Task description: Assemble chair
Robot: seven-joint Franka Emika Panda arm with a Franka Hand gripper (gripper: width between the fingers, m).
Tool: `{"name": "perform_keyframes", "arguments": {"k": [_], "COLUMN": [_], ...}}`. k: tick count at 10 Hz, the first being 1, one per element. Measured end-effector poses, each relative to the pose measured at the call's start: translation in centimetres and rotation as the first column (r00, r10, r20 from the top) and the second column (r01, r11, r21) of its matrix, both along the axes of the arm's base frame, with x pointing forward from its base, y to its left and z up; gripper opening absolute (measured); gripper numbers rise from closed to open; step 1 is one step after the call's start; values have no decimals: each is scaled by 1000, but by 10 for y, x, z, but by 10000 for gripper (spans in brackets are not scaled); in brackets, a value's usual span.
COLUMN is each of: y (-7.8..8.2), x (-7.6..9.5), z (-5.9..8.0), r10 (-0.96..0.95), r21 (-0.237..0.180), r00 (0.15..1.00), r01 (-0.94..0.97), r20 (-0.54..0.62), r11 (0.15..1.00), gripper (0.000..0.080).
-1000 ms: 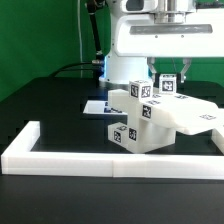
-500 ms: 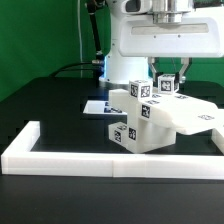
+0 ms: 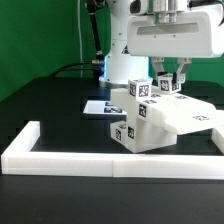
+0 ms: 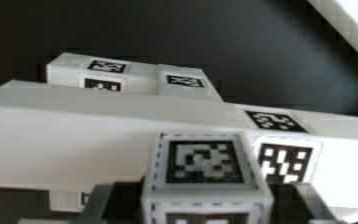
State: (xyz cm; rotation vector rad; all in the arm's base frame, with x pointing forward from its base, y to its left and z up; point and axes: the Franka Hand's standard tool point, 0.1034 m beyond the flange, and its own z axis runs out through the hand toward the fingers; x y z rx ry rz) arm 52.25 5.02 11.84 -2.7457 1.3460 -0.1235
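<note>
border rail (image 3: 110,158): long low white rail lay nearest along the front of the black bench (image 3: 40,105), turning back at the exterior view's left; no part rested on it.
chair (image 3: 150,120): sat partly built just behind the rail, mid-bench toward the exterior view's right; flat seat slab tilted, blocky tagged pieces stacked at its front and top.
tagged block (image 3: 168,85): small white cube with a black-and-white tag stood at the top rear of the chair, right under the tool; the wrist view showed it close up (image 4: 206,165) against the seat's edge.
tool (image 3: 169,78): hung low over the chair's top, jaws drawn narrow, one on each side of the tagged block; judged to be gripping it, though the contact itself was partly hidden.
marker board (image 3: 100,107): thin flat white board with tags lay behind the chair toward the exterior view's left, apart from it.
step in hand: judged to be seating the block onto the chair.
doing it well: turn the block about its upright axis to screw it in, let go only once it sits flush.
risk: a skewed push could tip the stacked pieces.
</note>
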Motion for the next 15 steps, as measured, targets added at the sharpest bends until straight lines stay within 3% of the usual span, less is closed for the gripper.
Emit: {"name": "perform_keyframes", "arguments": {"k": [4,6,7,8,9,10,12,15], "y": [2,3,3,4,5,6,12,11], "x": [0,0,0,-1,-1,-1,-2,-3], "z": [0,0,0,-1,-1,0,-1,-2], "r10": [-316,-306,-270,-233,-127,53,279,589], "r21": [41,40,36,32,21,3,-21,-62], "r00": [949,952,963,972,992,999,960,808], "r01": [317,307,270,234,127,-53,-279,-588], "r20": [-19,-19,-16,-16,-9,0,6,1], "r11": [948,951,962,972,992,999,960,806], "gripper": [288,313,490,490,614,638,648,649]}}
